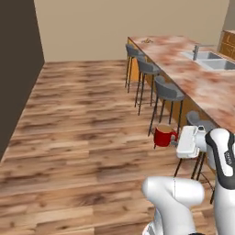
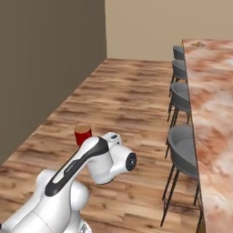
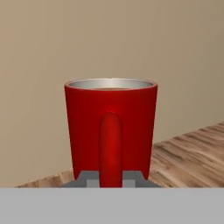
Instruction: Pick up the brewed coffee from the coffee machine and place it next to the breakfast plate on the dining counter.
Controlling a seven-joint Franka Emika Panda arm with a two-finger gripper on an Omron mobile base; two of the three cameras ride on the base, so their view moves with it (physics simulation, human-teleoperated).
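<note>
My gripper [image 1: 174, 139] is shut on the handle of the brewed coffee [image 1: 164, 136], a small red mug held upright in the air over the wooden floor. In the hand view the mug [image 3: 111, 127] stands close, with its handle between my fingertips [image 3: 89, 179] and brown liquid just under the rim. From the right base view the mug [image 2: 83, 134] shows beyond my arm. The dining counter [image 1: 202, 87] [image 2: 214, 104] runs along the right. The breakfast plate [image 1: 148, 41] [image 2: 198, 44] lies at its far end. The coffee machine is out of view.
Several grey bar stools [image 1: 169, 92] [image 2: 183, 150] line the counter's near side between me and the top. A steel sink with a tap [image 1: 209, 58] is set into the counter. A dark wall [image 2: 45, 68] stands on the left, with open wooden floor [image 1: 87, 114] between.
</note>
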